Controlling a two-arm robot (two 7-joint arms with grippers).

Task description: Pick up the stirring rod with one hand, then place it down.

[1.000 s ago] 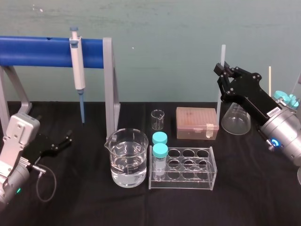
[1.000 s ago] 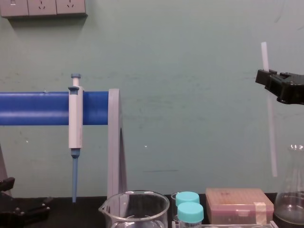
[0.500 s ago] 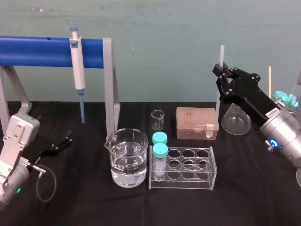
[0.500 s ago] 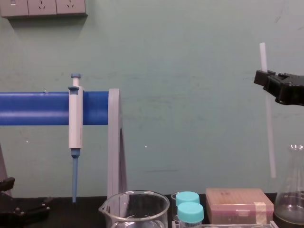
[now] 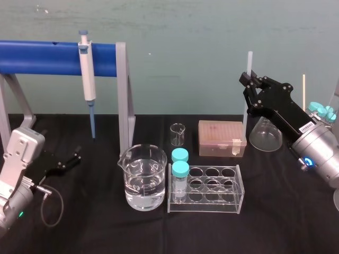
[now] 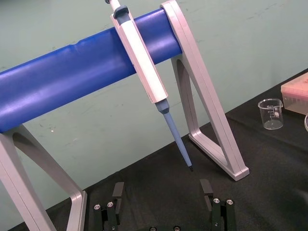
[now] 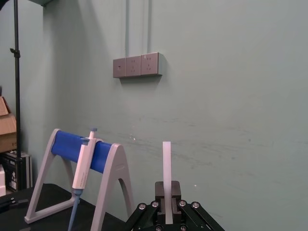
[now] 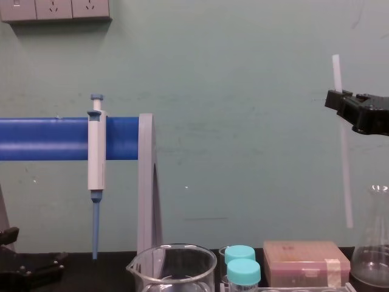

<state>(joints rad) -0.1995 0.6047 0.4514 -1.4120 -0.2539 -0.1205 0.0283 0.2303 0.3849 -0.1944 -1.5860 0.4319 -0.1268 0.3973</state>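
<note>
Black-clothed table point(image 5: 275, 222), teal wall behind. R gripper point(image 5: 248, 80) is up over the table's right rear, fingers pinching the stirring rod point(image 8: 345, 170) near its upper part. The rod hangs approx. upright, clear of the table, its lower end near the conical flask point(image 5: 263, 135). L gripper point(image 6: 161, 192) sits low at the table's left, fingers spread. Pipette point(image 5: 86, 74) hangs on the blue rack point(image 5: 42, 57).

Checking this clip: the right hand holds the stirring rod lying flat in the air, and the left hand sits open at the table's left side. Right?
Not quite. The stirring rod stands upright, not flat, as the chest view shows. The right hand does hold it in the air, and the left hand sits open at the table's left side.
</note>
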